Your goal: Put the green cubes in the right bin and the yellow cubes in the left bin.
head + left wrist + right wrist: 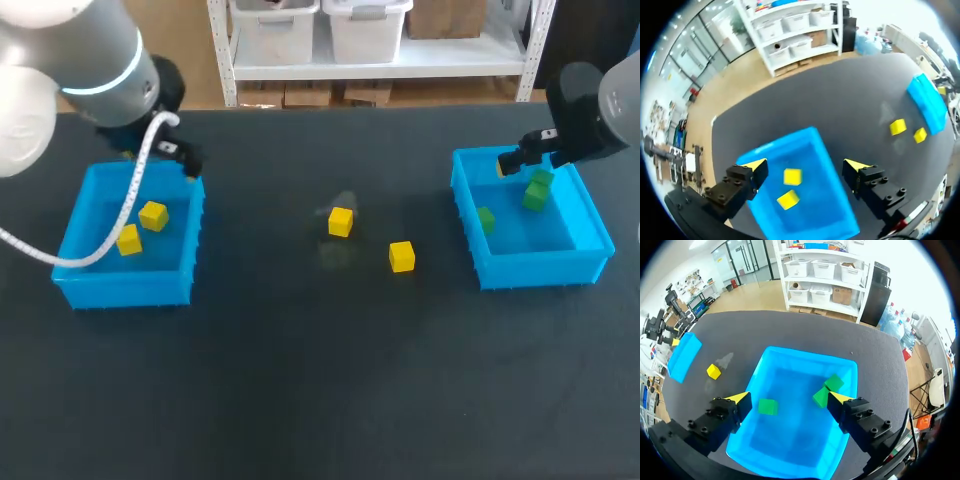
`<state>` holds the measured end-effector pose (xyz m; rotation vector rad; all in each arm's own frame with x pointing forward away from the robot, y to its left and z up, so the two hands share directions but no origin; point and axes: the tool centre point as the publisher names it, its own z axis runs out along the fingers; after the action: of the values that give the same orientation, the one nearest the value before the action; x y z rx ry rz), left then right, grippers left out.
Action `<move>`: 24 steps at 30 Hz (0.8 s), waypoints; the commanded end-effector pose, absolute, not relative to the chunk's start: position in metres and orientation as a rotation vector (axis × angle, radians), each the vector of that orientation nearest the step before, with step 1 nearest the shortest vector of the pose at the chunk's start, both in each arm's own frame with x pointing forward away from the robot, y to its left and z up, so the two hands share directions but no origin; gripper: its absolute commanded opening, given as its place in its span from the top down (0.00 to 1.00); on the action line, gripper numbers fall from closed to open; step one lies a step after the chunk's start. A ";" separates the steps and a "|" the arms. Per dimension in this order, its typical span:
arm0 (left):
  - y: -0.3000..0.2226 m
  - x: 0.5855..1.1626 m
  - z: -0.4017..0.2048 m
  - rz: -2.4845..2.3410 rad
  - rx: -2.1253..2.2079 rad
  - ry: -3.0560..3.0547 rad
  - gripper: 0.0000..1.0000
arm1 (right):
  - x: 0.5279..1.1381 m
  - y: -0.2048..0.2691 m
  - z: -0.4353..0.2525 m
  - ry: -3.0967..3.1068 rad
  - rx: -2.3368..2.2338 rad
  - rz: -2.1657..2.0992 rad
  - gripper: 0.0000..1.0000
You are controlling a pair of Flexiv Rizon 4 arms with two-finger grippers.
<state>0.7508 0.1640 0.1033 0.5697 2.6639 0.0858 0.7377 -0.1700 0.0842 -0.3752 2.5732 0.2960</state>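
Two yellow cubes (153,215) (128,240) lie in the left blue bin (130,285); in the left wrist view the same cubes (792,176) (788,199) show under my left gripper (806,166). That gripper (185,160) hangs open and empty over the bin's far right corner. Two more yellow cubes (340,222) (402,256) rest on the table's middle. The right blue bin (540,268) holds three green cubes (768,406) (833,383) (821,397). My right gripper (789,398) stands open above them, empty, over the bin's far edge (512,163).
The dark table (320,380) stretches wide between the two bins and toward the front edge. A white cable (120,215) from my left arm droops across the left bin.
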 end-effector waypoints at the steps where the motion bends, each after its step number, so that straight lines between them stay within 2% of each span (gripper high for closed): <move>1: 0.134 0.760 0.110 0.062 0.631 2.648 0.00 | 0.736 -0.170 0.084 2.570 -0.372 0.292 0.00; 11: 0.063 0.750 0.114 -0.044 0.966 2.540 0.00 | 0.736 -0.170 0.084 2.570 -0.372 0.292 0.00; 24: 0.017 0.734 0.078 -0.050 1.478 2.384 0.00 | 0.736 -0.170 0.084 2.570 -0.372 0.292 0.00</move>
<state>0.7273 0.0272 0.0847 1.4022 2.4084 -0.0258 0.7377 -0.1700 0.0842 -0.3752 2.5732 0.2960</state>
